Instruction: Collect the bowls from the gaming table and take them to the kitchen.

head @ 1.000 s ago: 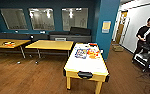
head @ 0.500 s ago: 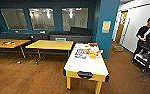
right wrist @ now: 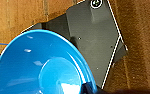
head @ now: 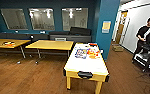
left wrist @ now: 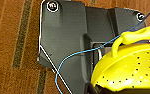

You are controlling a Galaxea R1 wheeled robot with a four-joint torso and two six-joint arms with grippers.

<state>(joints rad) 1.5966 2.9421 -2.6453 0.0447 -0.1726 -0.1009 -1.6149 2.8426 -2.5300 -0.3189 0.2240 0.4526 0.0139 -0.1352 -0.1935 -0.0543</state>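
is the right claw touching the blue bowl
Cannot tell. In the right wrist view the blue bowl looms large close to the camera, but the claw's contact with its rim is not plainly visible.

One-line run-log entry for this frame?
scene: wood-floor room, gaming table ahead | left wrist view: yellow-green bowl close up | right wrist view: blue bowl close up | person beside right wall

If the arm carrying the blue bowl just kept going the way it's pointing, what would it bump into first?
Probably the robot's own dark plate. The right wrist view looks down past the blue bowl at brown boards, with that plate partly between. How far off the floor lies is unclear.
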